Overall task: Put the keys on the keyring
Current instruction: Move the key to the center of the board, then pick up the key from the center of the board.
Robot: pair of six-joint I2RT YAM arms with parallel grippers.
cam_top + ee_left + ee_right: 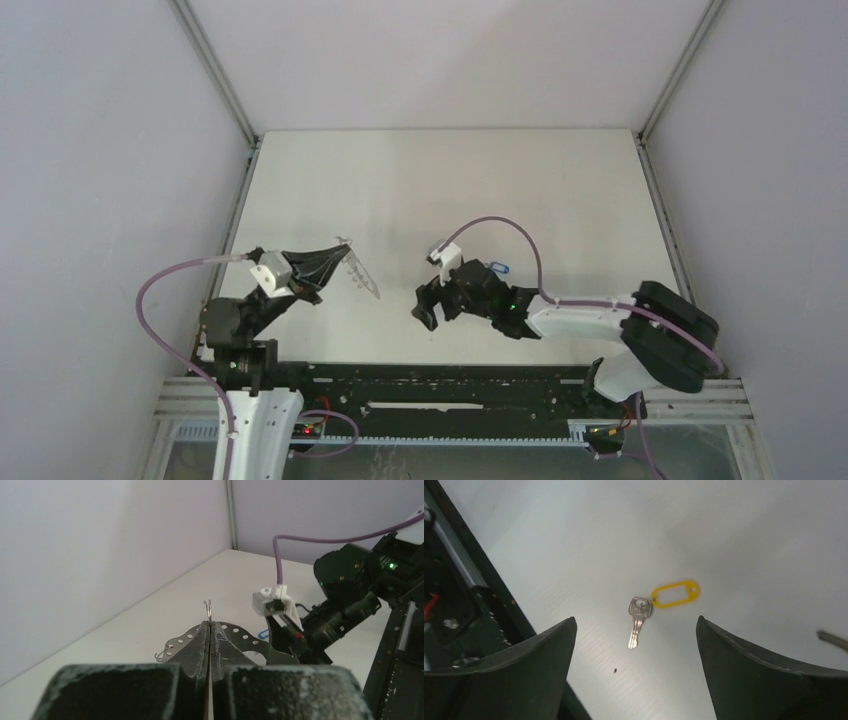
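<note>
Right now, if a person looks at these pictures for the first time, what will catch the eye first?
The key with its bright yellow tag lies flat on the white table, directly below the wide-open right end effector. On the other side, the left end effector is shut on the thin metal keyring and holds it up above the table.
</note>
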